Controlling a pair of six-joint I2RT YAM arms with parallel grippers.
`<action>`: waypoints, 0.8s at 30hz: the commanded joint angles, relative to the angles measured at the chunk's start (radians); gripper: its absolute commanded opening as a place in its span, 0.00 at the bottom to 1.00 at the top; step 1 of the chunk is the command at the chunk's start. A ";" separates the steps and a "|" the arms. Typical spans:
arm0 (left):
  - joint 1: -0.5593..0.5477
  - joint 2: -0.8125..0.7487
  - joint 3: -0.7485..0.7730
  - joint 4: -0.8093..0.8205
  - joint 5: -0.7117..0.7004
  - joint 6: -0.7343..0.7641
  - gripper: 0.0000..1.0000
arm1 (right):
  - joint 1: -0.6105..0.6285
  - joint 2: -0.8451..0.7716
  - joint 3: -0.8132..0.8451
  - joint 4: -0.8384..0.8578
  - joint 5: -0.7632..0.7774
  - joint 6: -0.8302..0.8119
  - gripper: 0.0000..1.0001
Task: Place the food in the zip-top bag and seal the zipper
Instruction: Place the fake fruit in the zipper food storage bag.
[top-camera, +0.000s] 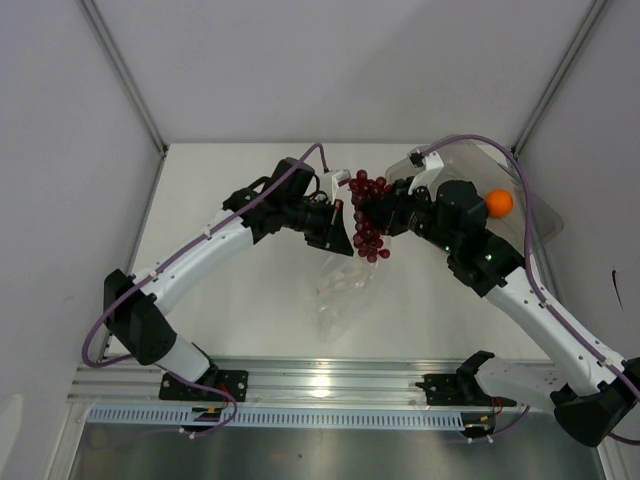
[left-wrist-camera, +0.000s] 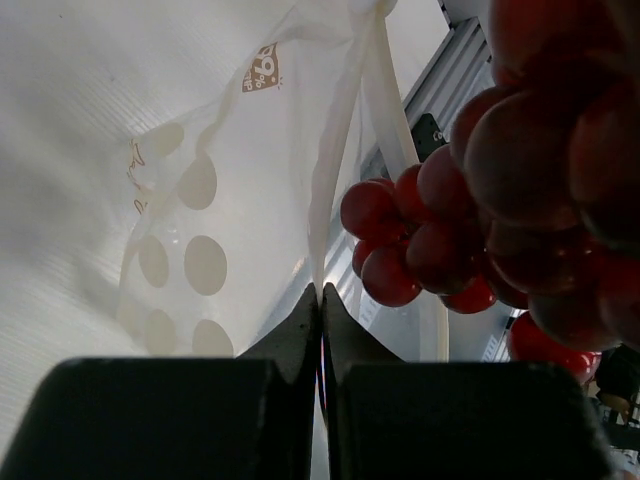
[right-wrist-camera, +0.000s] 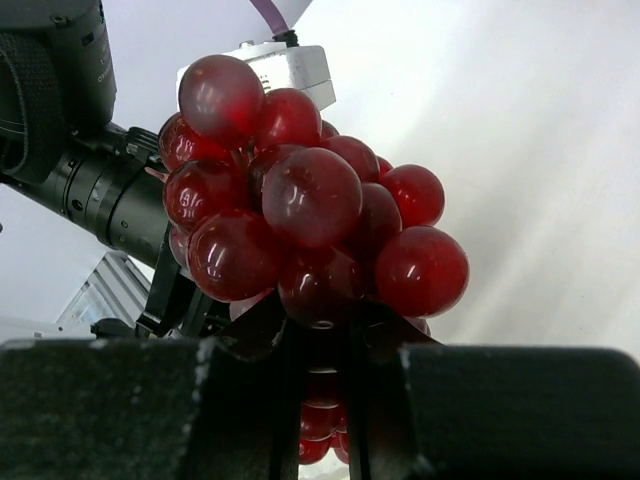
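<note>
Closest to the lens in the left wrist view are the two dark fingers of the left gripper (left-wrist-camera: 319, 305), which cover the whole lower part of the picture. Behind them the zip-top bag (left-wrist-camera: 200, 150) fills the left side as pale plastic with printed round dots. Its edges run out of the picture, and I cannot tell where the zipper lies. The bunch of dark red grapes (left-wrist-camera: 480, 200) is cut off at the top and right borders and is blurred because it is so near. In the right wrist view the same bunch hides part of the left gripper. The right gripper's broad dark fingers show under the berries, and no stem is visible.

From the top camera the bag hangs below the left gripper toward the table (top-camera: 250, 310). It is crumpled and hard to read against the white surface, and I cannot tell whether its lower end touches. The bunch is up in the air between the two grippers, just beside the bag's upper edge. At the right an orange ball (top-camera: 498, 203) sits in a clear bin (top-camera: 540, 215), partly behind the right arm.

The left gripper's fingers are pressed together, with a fold of the bag's plastic pinched between them. The right gripper stands a little parted and is clamped on berries of the bunch.
</note>
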 joint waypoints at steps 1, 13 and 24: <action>0.012 0.006 0.043 0.015 0.035 -0.019 0.01 | 0.008 -0.011 0.003 0.143 0.002 -0.002 0.00; 0.012 0.017 0.026 0.048 0.041 -0.033 0.00 | 0.047 -0.041 0.040 0.166 -0.017 0.054 0.00; 0.016 0.012 0.022 0.048 0.053 -0.030 0.01 | 0.113 -0.030 0.047 0.166 0.039 0.023 0.00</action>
